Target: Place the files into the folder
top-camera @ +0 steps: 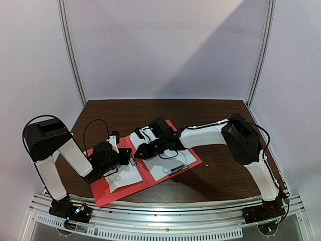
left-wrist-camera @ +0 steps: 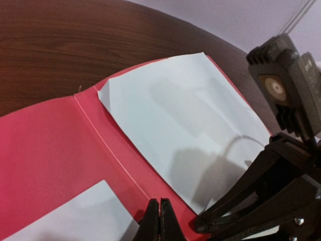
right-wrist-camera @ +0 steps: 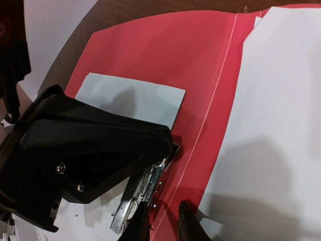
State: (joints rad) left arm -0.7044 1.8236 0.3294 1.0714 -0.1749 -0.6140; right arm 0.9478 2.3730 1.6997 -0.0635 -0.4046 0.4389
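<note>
Folder: the red folder (top-camera: 103, 192) lies open and flat in the near middle of the table, a little askew, with its fold line running between the two halves.
Large sheet: the large sheet (left-wrist-camera: 185, 125) lies on the right half. Its left edge is just beside the fold, and the far corner by the fold looks slightly bent.
Small sheet: the small sheet (right-wrist-camera: 133, 98) lies on the left half, inside the red edges.
Clip: a metal clip (right-wrist-camera: 143, 198) sits on the left half, just beside the fold.
Left gripper: the left gripper (left-wrist-camera: 159, 223) has its fingers pressed together, and we see nothing between them. Its tips are low over the folder, near the fold and the clip.
Right gripper: the right gripper (right-wrist-camera: 163, 226) has its fingers spread a little, one on each side of the fold line. It holds nothing.
Step in hand: both sheets rest inside, so we judge that closing the cover is what remains. We would lift one half by its outer edge and turn it slowly, so that no sheet slides out.
In the way: both grippers crowd the fold, very near each other. We think they must move aside before a cover can swing, and the clip may catch the paper.
Around: the folder lies on a dark wooden table (top-camera: 220, 165).
</note>
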